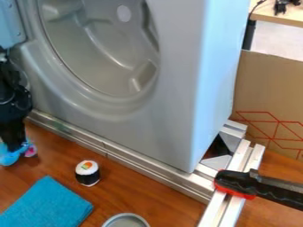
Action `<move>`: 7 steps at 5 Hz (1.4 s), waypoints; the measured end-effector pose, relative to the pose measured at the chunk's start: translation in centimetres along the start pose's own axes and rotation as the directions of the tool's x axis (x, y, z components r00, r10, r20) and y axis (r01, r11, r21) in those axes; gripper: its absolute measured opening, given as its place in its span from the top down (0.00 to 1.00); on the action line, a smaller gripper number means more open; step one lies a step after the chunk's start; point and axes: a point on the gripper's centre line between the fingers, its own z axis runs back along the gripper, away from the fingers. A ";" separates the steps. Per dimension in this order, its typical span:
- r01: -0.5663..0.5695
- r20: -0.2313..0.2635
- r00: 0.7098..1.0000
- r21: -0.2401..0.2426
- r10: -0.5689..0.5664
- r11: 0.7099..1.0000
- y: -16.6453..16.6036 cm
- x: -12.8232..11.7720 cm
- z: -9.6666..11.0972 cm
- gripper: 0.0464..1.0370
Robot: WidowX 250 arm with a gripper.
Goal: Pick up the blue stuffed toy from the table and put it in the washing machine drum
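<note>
Camera view puts the blue object [8, 158] at my gripper [14, 142], near the metal rail [118, 154]; I can't tell whether the gripper is open or closed, and an off-centre hold could let it slip.

A small, light-blue object with shiny, rounded sides [8, 158] and a pink part [31, 151] toward the washing machine front [172, 88] sits at the lower end of the black gripper [15, 145], at the left edge of the wooden desk [127, 182]. Its blue part spreads out low, beneath and around the gripper's dark tip, above and left of the blue cloth [47, 205] and apart from it; its exact shape and whether it is held cannot be made out.
</note>
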 end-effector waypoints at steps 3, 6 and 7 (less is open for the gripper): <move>-0.104 0.234 0.966 -0.029 0.108 0.994 0.5 -2.3 9.5 0.90; 0.032 0.357 0.932 -0.235 0.055 0.972 -4.1 1.6 15.4 0.90; 0.009 0.403 0.910 -0.263 0.102 0.965 -4.7 4.8 15.2 0.90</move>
